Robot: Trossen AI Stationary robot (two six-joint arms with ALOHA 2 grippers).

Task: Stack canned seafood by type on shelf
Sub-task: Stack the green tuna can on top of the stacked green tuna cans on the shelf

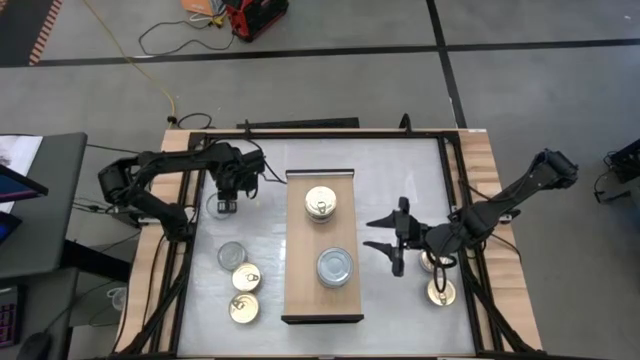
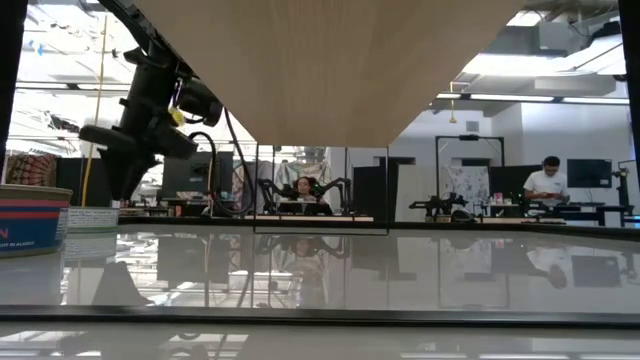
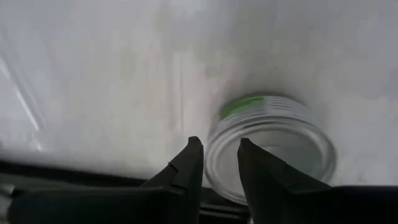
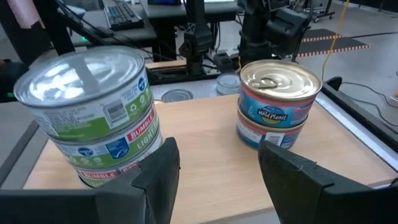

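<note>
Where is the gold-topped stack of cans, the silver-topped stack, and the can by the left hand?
Gold-lid can stack [image 4: 278, 102]: right wrist view, side label of the top can.
Silver-lid can stack [image 4: 93, 106]: right wrist view, green label of the top can.
Silver-lid can by the left hand [image 3: 292, 146]: left wrist view, its lid.

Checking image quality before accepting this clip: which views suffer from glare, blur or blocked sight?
Low view: the shelf underside fills the top, and the glossy table mirrors the room. Left wrist view: soft and hazy, with the silver-lidded can blurred beyond the left claw. Right wrist view: sharp, with glare on the silver lid. High view: evenly lit.
</note>
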